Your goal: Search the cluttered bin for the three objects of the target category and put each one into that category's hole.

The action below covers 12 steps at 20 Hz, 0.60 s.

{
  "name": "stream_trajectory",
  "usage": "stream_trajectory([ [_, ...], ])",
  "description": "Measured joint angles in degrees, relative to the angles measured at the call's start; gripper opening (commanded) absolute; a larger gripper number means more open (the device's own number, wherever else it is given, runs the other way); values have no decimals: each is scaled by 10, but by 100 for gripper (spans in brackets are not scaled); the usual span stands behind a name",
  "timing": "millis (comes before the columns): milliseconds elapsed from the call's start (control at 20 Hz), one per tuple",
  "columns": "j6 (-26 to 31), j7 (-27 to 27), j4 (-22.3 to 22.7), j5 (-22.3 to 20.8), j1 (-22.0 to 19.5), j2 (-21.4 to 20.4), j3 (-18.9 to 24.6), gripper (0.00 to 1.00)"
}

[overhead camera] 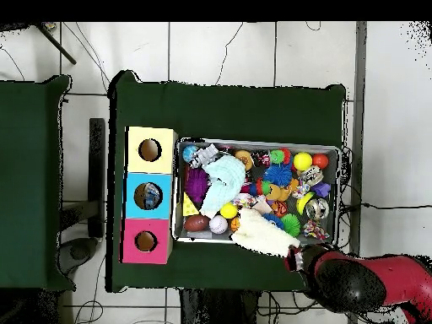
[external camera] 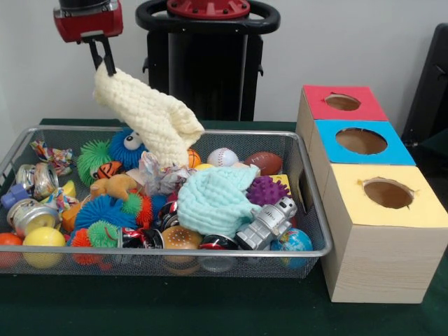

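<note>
Overhead, cream cloth (external camera: 149,113) above cluttered bin (external camera: 308,183)

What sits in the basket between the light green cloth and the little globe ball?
A silver toy robot lies between the light green cloth and the globe ball, best seen in the front view.

This is a robotics lab set up for a test. A green-covered table (external camera: 210,315) stands on a white tiled floor (overhead camera: 219,51) crossed by loose cables (overhead camera: 228,46). A wire bin (external camera: 308,203) of mixed toys sits beside three colour-topped boxes (external camera: 381,231) with holes, before a bare white wall (external camera: 336,35).
</note>
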Motion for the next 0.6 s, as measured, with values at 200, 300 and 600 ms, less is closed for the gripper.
stream_trajectory([
  [200, 0, -9, -13, -1, 0, 0, 0, 0],
  [300, 0, -10, -16, -1, 0, 0, 0, 0],
  [600, 6, -13, -25, -1, -1, 0, 0, 0],
])
